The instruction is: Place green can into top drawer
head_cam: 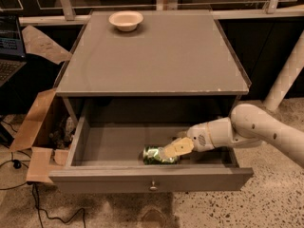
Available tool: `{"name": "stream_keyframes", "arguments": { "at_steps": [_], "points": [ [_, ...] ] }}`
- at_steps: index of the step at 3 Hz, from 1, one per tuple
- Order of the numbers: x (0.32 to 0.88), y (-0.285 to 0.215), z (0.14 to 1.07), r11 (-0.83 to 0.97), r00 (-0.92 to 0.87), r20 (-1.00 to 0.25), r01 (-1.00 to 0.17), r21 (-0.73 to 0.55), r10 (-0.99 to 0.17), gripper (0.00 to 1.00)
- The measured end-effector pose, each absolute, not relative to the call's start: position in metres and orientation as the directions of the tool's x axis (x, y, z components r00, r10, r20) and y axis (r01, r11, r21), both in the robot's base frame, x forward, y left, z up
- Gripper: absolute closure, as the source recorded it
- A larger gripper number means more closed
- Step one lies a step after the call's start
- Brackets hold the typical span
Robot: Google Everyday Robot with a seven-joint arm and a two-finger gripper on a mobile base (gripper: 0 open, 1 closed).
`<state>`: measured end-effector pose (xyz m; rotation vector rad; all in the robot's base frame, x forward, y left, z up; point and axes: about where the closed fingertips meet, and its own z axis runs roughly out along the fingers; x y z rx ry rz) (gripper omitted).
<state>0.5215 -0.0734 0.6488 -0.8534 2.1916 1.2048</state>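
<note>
The top drawer (95, 175) is pulled right out from under the grey cabinet, and its round metal knob (153, 186) sits dead centre on the front panel. Inside it is the green can (156, 156), lying on its side on the drawer floor. It's about mid-width and just behind the front panel, with its mottled green-and-white skin catching the light.

The white arm (266, 129) reaches in from the right, over the drawer's right-hand wall and angled down toward the floor. The pincer (175, 147) is inside the drawer at the can's right end, its tan tip overlapping the can from above. Contact looks made, but the pincer is open and has let go of the can.

Up top, the cabinet's flat surface (156, 56) carries a beige bowl (126, 20). It stands upright near the back edge, left of centre, well apart from everything in the drawer below.

To the left of the cabinet, an open cardboard box (35, 127) leans against its side with its flaps splayed. There is some dark clutter inside it, too indistinct to name. Further left, a laptop (8, 51) shows at the edge of the view, with a loose brown sheet (42, 44) lying between it and the cabinet.
</note>
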Motion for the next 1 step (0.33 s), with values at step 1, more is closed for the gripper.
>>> {"name": "stream_keyframes", "arguments": {
  "at_steps": [1],
  "points": [
    [0.5215,-0.0734,0.6488,0.414,-0.682,-0.673,-0.721,0.556,-0.285,0.00]
  ]
}}
